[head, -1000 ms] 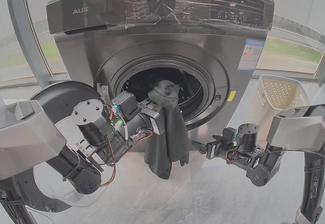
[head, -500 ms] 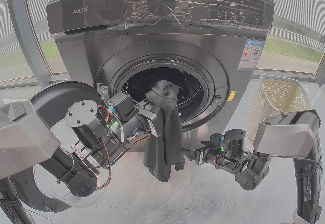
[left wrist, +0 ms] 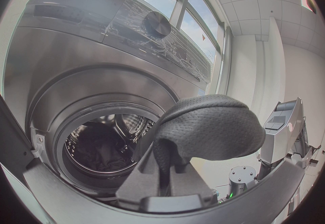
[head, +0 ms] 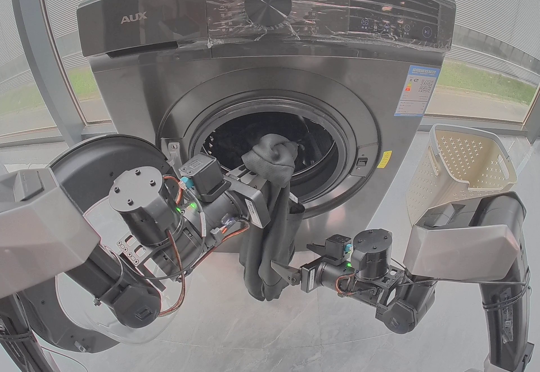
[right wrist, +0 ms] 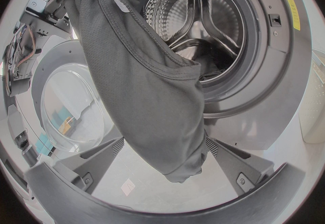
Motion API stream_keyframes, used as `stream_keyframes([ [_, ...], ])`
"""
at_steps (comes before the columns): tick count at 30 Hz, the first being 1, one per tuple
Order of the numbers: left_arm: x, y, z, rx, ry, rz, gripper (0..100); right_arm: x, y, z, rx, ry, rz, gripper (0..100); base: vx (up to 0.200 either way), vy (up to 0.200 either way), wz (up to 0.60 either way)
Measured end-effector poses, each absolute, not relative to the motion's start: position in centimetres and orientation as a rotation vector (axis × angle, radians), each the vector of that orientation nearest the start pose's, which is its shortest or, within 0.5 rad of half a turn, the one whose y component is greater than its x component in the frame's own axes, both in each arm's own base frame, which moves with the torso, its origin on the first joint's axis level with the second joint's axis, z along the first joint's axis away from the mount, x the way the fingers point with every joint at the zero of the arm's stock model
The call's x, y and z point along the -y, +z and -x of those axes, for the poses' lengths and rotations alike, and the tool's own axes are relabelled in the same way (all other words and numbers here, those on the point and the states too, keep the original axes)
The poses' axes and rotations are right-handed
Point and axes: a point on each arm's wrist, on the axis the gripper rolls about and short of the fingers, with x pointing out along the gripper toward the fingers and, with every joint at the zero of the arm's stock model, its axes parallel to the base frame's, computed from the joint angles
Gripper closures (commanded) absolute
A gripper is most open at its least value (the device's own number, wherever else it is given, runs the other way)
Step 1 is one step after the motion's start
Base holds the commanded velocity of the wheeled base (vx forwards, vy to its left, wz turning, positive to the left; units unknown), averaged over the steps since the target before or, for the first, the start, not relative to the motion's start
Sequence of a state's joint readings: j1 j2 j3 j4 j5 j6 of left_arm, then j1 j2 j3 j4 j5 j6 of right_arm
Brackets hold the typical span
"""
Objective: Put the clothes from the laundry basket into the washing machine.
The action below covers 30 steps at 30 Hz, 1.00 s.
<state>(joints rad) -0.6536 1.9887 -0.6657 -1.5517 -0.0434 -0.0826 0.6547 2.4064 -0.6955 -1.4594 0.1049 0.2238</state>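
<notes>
Gripping dark garment [head: 275, 232] in left gripper [left wrist: 166, 170], jaws clamped on top fold, just outside washing machine [head: 349, 80] drum opening; rest hangs down front. Right gripper [right wrist: 163, 145] wide, fingers flanking hanging hem. Laundry basket [head: 461, 165] right of machine.

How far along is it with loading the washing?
Done: dark clothes lie in the drum. In hand: the left gripper holds a dark garment at the drum's mouth, the open right gripper at its hanging end. Left: pushing it inside; what the basket holds cannot be told.
</notes>
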Motion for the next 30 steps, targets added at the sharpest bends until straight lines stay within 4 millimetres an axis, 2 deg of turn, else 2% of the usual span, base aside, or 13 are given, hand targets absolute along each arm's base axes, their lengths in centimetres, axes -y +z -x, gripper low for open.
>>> stream_keyframes([
  [4, 20.6, 14.7, -26.7, 0.194, -0.701, 0.149, 100, -23.2, -0.8, -29.5, -0.307, 0.736, -0.149, 0, 0.000, 0.000, 0.00],
  [9, 20.6, 14.7, -26.7, 0.195, -0.701, 0.149, 100, -22.6, -1.0, -29.4, -0.302, 0.731, -0.153, 0, 0.000, 0.000, 0.00],
  [16, 20.6, 14.6, -26.7, 0.192, -0.701, 0.148, 100, -19.6, -1.4, -29.1, -0.353, 0.691, -0.152, 0, 0.000, 0.000, 0.00],
  [22, 20.6, 14.5, -26.7, 0.187, -0.702, 0.145, 100, -16.5, -0.4, -28.8, -0.380, 0.679, -0.165, 0, 0.000, 0.000, 0.00],
  [27, 20.6, 14.4, -26.7, 0.184, -0.702, 0.145, 100, -14.5, 0.4, -29.4, -0.352, 0.641, -0.135, 0, 0.000, 0.000, 0.00],
  [30, 20.6, 14.3, -26.7, 0.182, -0.701, 0.144, 100, -14.2, 0.7, -30.1, -0.326, 0.625, -0.132, 0, 0.000, 0.000, 0.00],
])
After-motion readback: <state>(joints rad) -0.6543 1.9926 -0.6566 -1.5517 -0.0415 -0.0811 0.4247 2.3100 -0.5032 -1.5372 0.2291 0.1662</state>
